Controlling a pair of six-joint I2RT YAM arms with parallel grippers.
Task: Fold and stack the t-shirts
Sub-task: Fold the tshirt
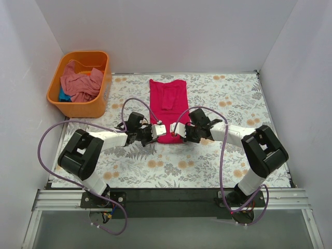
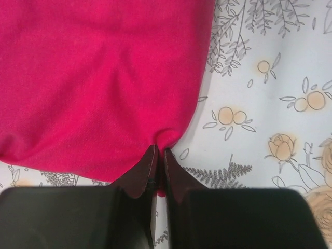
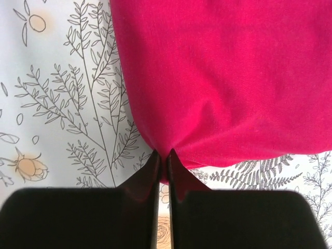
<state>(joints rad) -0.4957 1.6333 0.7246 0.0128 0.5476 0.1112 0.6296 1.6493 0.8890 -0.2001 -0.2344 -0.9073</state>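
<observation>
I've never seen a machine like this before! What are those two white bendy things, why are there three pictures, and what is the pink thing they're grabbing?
Those are two robot arms, bolted at the table's near edge. Each ends in a two-finger pincher called a gripper. The big picture comes from a camera above and behind them. The two close-ups come from small cameras on the wrists, so the dark fingers show at the bottom. The table wears a flowery table cloth. On it lies a crimson-pink t-shirt, partly folded. The left gripper and the right gripper are each pinched shut on one near corner of it. The orange tub at the back left holds more clothes, with a salmon-pink t-shirt on top.
</observation>
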